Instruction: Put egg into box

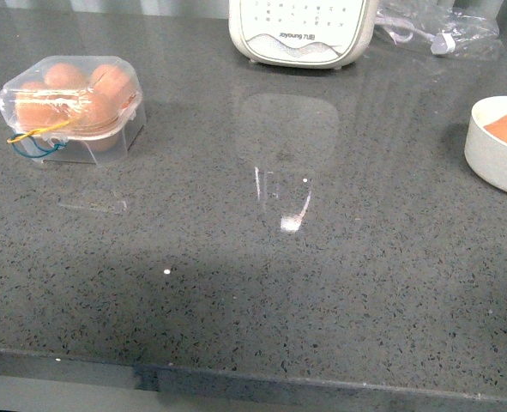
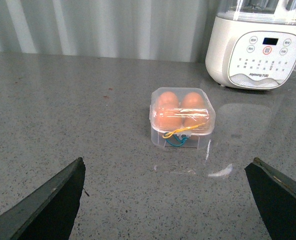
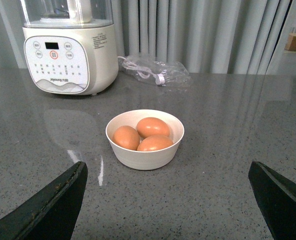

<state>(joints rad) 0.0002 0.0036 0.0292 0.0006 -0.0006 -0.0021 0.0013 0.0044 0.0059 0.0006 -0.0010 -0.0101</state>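
Observation:
The box (image 1: 71, 107) is a clear plastic carton at the left of the counter, lid down, with a yellow and blue band at its front and brown eggs inside. In the left wrist view the box (image 2: 183, 117) lies ahead of my left gripper (image 2: 168, 161), which is open, empty and well short of it. Three brown eggs lie in a round white bowl (image 3: 145, 155); they lie side by side. My right gripper (image 3: 168, 164) is open and empty well short of that bowl. Neither arm shows in the front view.
A white Joyoung blender (image 1: 303, 33) stands at the back middle of the dark speckled counter (image 1: 262, 283). A crumpled clear bag with a cable (image 1: 437, 30) lies at the back right. The bowl (image 1: 493, 159) sits at the right edge. The counter's front edge (image 1: 253, 378) runs along the bottom.

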